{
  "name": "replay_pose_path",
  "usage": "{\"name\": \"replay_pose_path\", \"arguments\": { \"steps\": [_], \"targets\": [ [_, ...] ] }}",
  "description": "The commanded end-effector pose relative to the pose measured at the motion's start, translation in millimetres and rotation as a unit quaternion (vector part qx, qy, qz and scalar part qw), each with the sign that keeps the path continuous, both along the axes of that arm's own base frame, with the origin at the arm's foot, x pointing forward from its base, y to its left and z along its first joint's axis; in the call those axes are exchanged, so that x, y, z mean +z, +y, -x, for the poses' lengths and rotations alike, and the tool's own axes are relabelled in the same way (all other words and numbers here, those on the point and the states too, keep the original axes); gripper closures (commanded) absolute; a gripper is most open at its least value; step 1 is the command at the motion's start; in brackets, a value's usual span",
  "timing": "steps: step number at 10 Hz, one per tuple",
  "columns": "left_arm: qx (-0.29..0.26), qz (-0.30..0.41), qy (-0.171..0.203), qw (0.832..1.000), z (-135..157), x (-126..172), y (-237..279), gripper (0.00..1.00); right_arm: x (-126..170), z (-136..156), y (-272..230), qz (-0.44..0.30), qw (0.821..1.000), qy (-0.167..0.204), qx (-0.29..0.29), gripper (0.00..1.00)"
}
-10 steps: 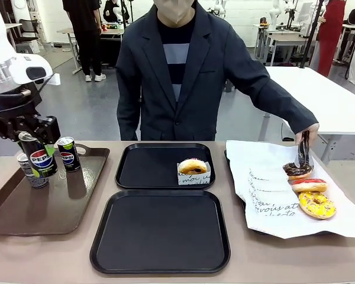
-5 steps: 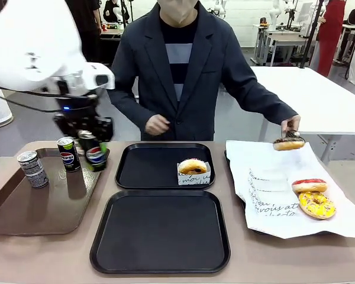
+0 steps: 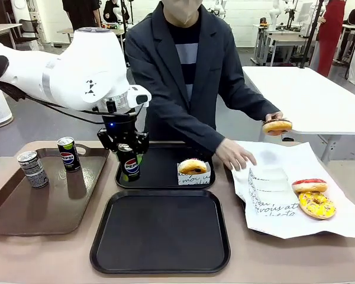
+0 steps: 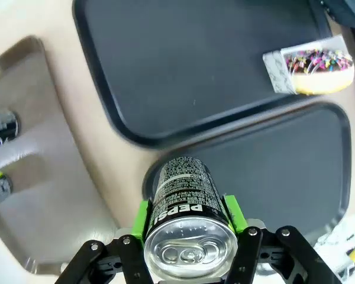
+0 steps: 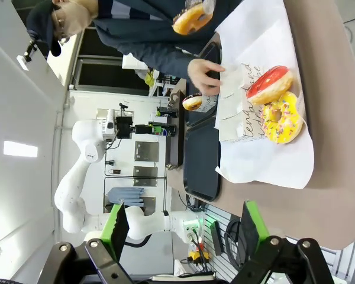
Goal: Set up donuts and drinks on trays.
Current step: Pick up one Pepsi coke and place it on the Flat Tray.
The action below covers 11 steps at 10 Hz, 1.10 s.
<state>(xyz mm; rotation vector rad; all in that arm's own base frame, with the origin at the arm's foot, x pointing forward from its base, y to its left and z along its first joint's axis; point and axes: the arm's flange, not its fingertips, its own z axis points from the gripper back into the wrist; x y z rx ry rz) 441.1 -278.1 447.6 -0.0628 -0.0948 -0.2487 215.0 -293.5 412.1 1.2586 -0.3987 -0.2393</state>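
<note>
Moved: left gripper [image 3: 129, 155] has carried its Pepsi can [image 3: 129, 167] from the brown tray [image 3: 41, 207] to the far black tray's [image 3: 157, 177] near left corner.
Grip: left clenched on the can; right gripper [image 5: 185, 236] spread, holding nothing.
Donut: sleeved donut [image 3: 193, 167] at the far tray's near right corner.
Room: near black tray [image 3: 160, 234] lies open, rim to rim.

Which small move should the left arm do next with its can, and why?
Probably lower it straight down. The left gripper holds the Pepsi can upright over the bare left part of the far tray, apart from the sleeved donut, so the can could be set there and released.
</note>
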Motion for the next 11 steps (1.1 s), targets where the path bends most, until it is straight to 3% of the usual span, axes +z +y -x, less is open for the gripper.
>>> {"name": "replay_pose_path", "arguments": {
  "steps": [1,2,4,6,7,11],
  "targets": [
    [-0.052,-0.004,0.051,0.997,57.3,63.2,72.4,0.41,0.8,0.1,-1.5,-0.003,1.000,-0.013,0.000,0.00],
    [-0.047,0.004,0.063,0.997,62.5,73.5,100.4,0.41,0.8,0.1,-1.5,-0.003,1.000,-0.013,0.000,0.00],
    [-0.010,0.024,0.053,0.998,84.6,73.2,138.3,0.41,0.8,0.1,-1.5,-0.003,1.000,-0.013,0.000,0.00],
    [-0.009,0.014,0.044,0.999,81.4,72.0,142.8,0.41,0.8,0.1,-1.5,-0.003,1.000,-0.013,0.000,0.00],
    [-0.013,0.020,0.063,0.998,88.4,82.5,145.9,0.41,0.8,0.1,-1.5,-0.003,1.000,-0.013,0.000,0.00],
    [-0.013,0.020,0.063,0.998,88.4,82.5,145.9,0.41,0.8,0.1,-1.5,-0.003,1.000,-0.013,0.000,0.00]
  ]
}}
